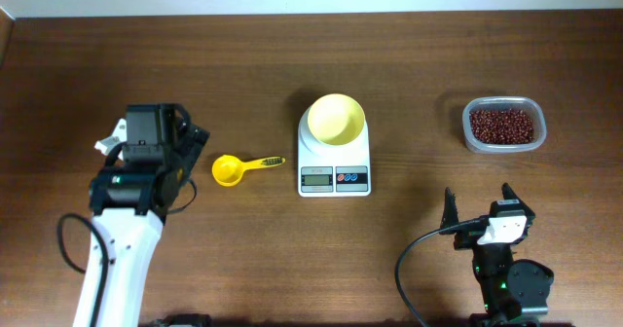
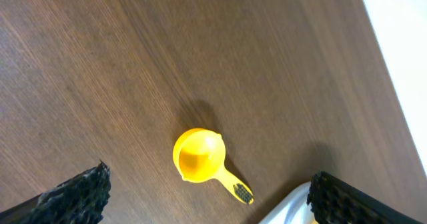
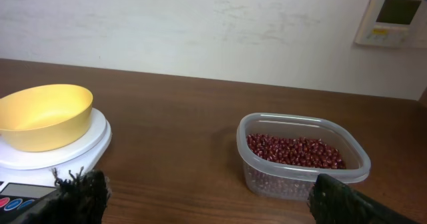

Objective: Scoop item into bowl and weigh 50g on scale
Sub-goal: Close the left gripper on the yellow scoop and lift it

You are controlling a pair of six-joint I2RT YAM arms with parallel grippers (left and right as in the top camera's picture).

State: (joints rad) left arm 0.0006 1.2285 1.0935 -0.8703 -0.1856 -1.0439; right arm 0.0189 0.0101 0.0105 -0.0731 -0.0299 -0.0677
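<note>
The pale-yellow bowl point(image 1: 337, 119) point(image 3: 44, 115) sits empty on the white scale point(image 1: 334, 167) point(image 3: 73, 147) at mid-table. The dark red-brown beans point(image 1: 502, 125) point(image 3: 293, 151) lie in a clear plastic container point(image 1: 503, 142) point(image 3: 301, 179) at the right. A yellow scoop point(image 1: 238, 168) point(image 2: 200, 159) lies on the table left of the scale, bowl to the left, handle toward the scale. My left gripper point(image 1: 190, 166) point(image 2: 207, 194) is open above the scoop, not touching it. My right gripper point(image 1: 479, 202) point(image 3: 213, 197) is open and empty, low near the front, facing the container.
The brown wooden table point(image 1: 292, 64) ends at a white wall at the back point(image 3: 200, 24). A wall panel point(image 3: 393, 17) hangs at the far right. A black cable point(image 1: 404, 269) loops by the right arm's base.
</note>
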